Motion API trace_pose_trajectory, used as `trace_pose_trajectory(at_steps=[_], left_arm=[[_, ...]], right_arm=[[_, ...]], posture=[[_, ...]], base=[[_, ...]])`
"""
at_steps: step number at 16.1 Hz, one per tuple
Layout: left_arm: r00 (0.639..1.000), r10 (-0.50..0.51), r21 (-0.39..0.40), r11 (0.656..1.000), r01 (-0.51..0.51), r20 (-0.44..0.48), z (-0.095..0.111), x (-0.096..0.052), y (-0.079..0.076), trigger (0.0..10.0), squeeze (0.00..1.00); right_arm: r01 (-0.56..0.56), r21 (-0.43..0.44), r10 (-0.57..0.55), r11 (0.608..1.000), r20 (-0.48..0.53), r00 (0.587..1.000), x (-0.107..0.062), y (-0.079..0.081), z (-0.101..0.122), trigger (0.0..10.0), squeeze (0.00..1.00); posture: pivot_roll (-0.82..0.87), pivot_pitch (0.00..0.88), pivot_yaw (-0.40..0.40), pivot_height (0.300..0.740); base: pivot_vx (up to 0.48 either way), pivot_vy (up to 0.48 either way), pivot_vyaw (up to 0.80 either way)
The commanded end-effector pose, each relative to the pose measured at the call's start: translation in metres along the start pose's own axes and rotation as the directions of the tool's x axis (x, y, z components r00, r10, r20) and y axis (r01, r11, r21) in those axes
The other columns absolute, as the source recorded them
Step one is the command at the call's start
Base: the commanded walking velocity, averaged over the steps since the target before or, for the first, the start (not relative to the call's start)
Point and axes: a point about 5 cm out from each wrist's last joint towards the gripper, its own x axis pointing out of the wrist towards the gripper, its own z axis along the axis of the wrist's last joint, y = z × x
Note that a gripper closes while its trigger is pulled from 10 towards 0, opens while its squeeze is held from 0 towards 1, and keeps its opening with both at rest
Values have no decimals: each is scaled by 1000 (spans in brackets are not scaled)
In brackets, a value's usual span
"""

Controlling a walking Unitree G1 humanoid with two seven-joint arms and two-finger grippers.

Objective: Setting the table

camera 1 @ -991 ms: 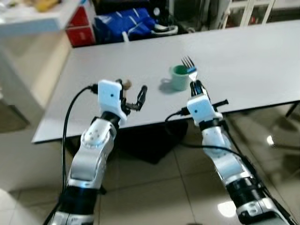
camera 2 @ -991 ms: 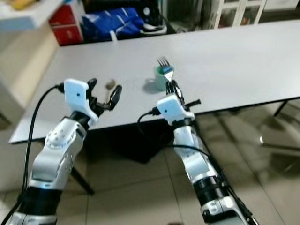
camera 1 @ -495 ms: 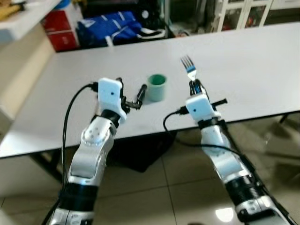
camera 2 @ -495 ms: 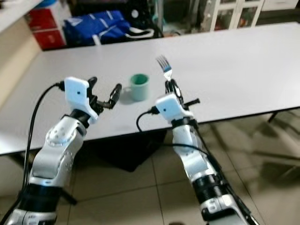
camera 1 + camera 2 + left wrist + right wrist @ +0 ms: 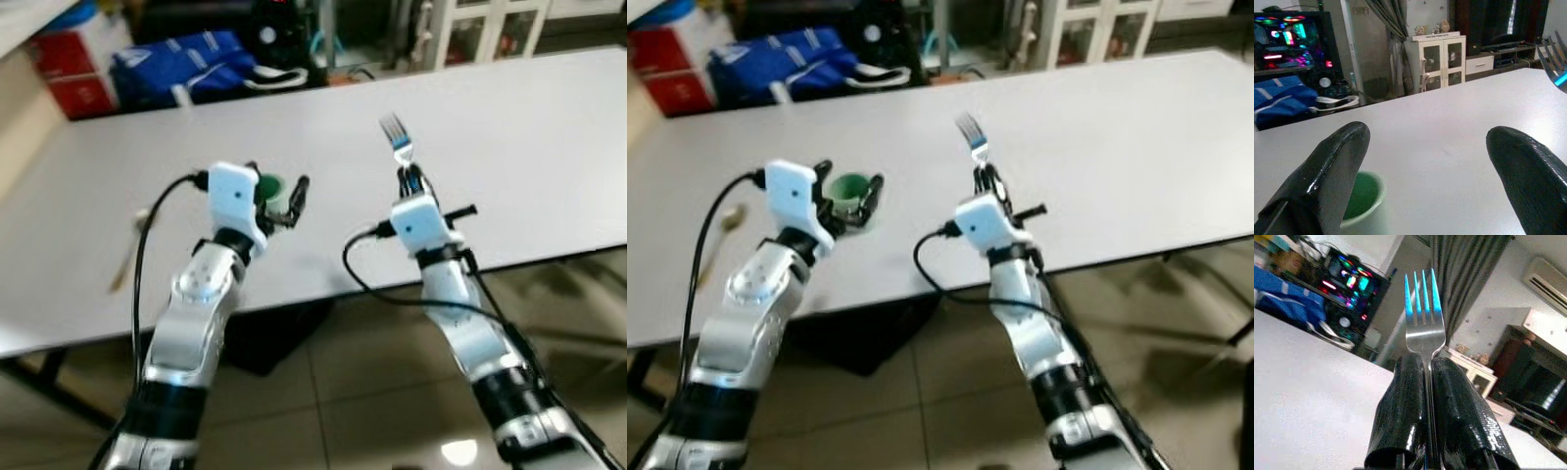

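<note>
A green cup (image 5: 266, 184) stands on the long grey table (image 5: 529, 127), near its front edge. My left gripper (image 5: 279, 192) is open and hovers at the cup, one finger (image 5: 1332, 166) in front of the cup (image 5: 1365, 196) and the other off to its side. My right gripper (image 5: 408, 177) is shut on the handle of a metal fork (image 5: 395, 135), held upright with the tines up, above the table to the right of the cup. In the right wrist view the fork (image 5: 1423, 318) rises from between the two pads.
A pale spoon (image 5: 130, 250) lies on the table at the left. Behind the table are a blue bag (image 5: 176, 61), a red box (image 5: 61, 83) and white cabinets (image 5: 470, 29). The tiled floor (image 5: 343, 392) lies in front.
The camera has swung, so the whole scene slid left. The cup, earlier beside the fork, now sits at my left gripper. The fork stays held upright.
</note>
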Motion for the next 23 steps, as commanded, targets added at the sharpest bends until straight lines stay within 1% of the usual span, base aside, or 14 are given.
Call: trace_pose_trajectory(at_steps=[1,4,6,7,9,11,13,14,15,17,18,19,22,23], left_arm=[[1000,-13,10,1000,13,11,3,3,-4,10000,0],[1000,-20,8,1000,20,9,3,3,-5,10000,0],[999,-26,-38,999,28,35,5,2,-6,10000,0],[999,-22,-46,999,24,39,6,2,-6,10000,0],[999,-7,-54,998,9,35,5,2,-4,10000,0],[999,-9,-52,999,11,34,6,2,-4,10000,0],[999,-10,-52,999,12,35,6,1,-4,10000,0],[999,-10,-50,999,12,35,6,1,-4,10000,0],[999,-6,-44,999,7,33,7,0,-2,10000,0],[1000,2,-40,999,-1,31,8,-2,0,10000,0],[1000,5,-36,999,-4,30,8,-3,0,10000,0],[1000,6,-35,999,-5,31,9,-5,0,10000,0],[1000,15,-17,1000,-14,21,11,-12,5,10000,0],[1000,24,19,1000,-24,13,14,-17,8,10000,0]], right_arm=[[30,-10,-30,1000,8,1000,4,-9,1,0,0],[28,-11,-27,1000,5,1000,4,-9,1,0,0],[31,-9,-32,999,-27,999,6,-9,-2,0,0],[37,-7,-37,999,-47,998,8,-9,-4,10000,0],[30,45,-27,999,-58,998,15,-8,0,10000,0],[29,150,-14,988,-102,995,25,-6,1,10000,0],[52,261,-2,964,-187,982,36,-3,-4,10000,0],[60,287,0,956,-206,978,39,-3,-5,10000,0],[78,359,14,930,-248,969,50,-2,-4,10000,0],[84,402,33,912,-276,961,61,-2,-2,10000,0],[91,450,55,889,-302,952,66,-1,-3,10000,0],[98,478,68,873,-317,946,67,0,-5,10000,0],[120,520,114,846,-396,911,64,10,-17,10000,0],[120,544,146,830,-421,895,63,15,-20,10000,0]], posture=[[-192,0,106,740],[-193,0,106,740],[-193,0,106,740],[-191,0,104,740],[-191,0,105,740],[-189,0,107,740],[-177,0,106,740],[-172,0,105,740],[-158,0,103,740],[-144,0,100,740],[-132,0,97,740],[-116,0,94,740],[-63,4,95,740],[-38,14,97,740]], base=[[307,-364,0],[311,-361,0],[157,-180,0],[0,0,0],[0,0,0],[0,0,0],[0,0,0],[0,0,0],[0,0,0],[0,0,0],[0,0,0],[0,0,0],[0,0,0],[0,0,0]])
